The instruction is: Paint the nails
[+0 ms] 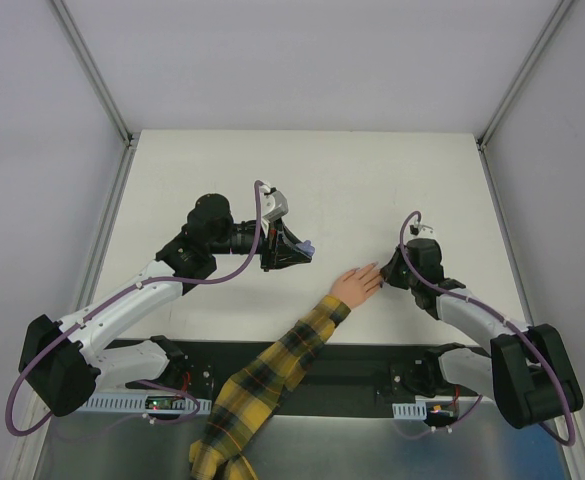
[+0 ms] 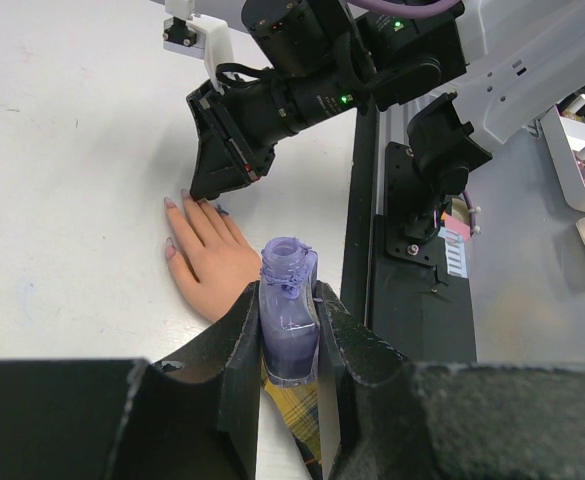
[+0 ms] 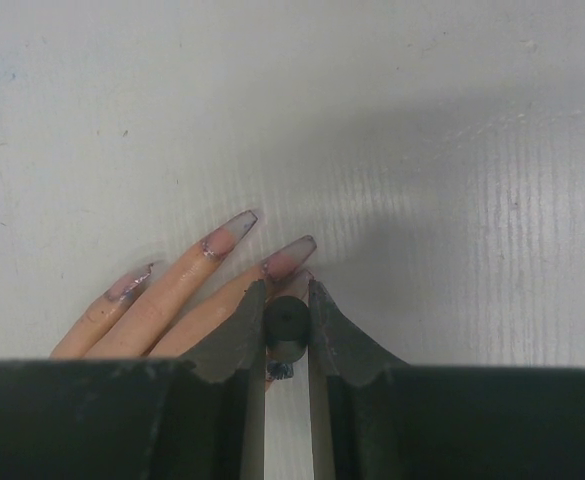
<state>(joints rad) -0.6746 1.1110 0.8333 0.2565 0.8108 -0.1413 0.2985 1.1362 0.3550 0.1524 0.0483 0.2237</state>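
Two grippers are engaged: the left gripper (image 2: 288, 295) is clamped on the uncapped purple polish bottle (image 2: 290, 340) near the hand (image 1: 357, 283), and the right gripper (image 3: 286, 290) is pinched on the dark brush cap (image 3: 286, 325) over the nails (image 3: 234, 229), spread flat on the white table (image 1: 372, 180). Strokes should be drawn lightly from cuticle to tip. The bristles are hidden beneath the jaws.
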